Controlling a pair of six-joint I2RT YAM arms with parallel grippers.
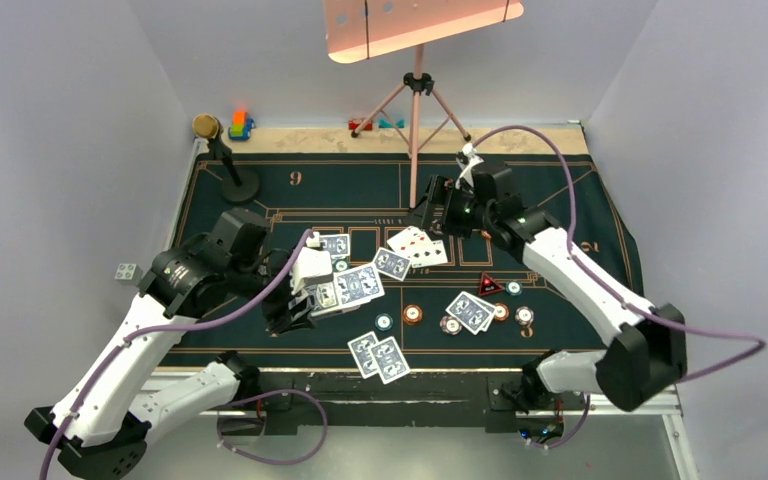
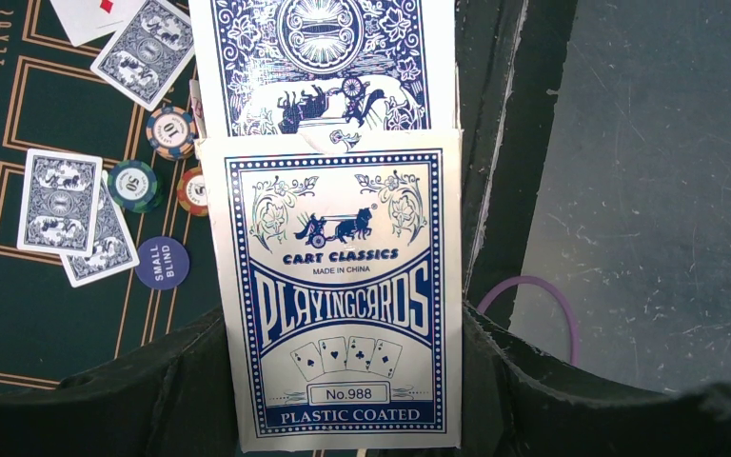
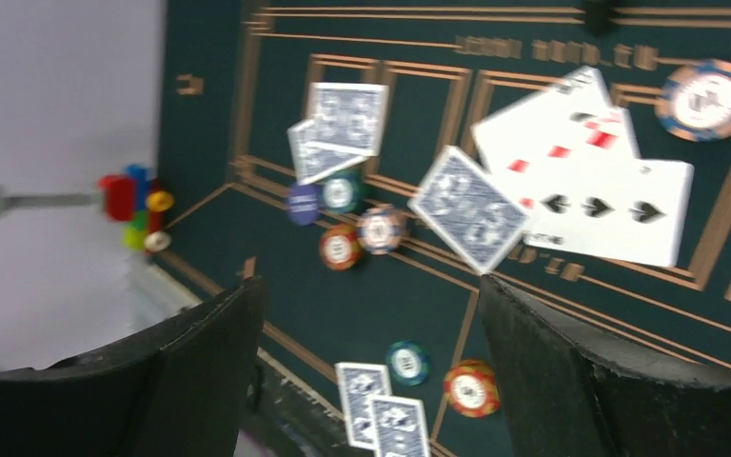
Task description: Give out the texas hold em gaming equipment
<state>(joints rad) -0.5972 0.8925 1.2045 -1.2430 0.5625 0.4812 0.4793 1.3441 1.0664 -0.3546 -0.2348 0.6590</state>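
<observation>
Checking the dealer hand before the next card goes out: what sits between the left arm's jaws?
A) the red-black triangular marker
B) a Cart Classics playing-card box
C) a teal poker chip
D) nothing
B: the left wrist view shows the Cart Classics playing-card box clamped between the left arm's jaws, which stand against both its sides.

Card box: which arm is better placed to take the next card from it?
Right, probably. The right gripper is open and empty near the face-up cards, while the left gripper is shut on the card box.
</observation>
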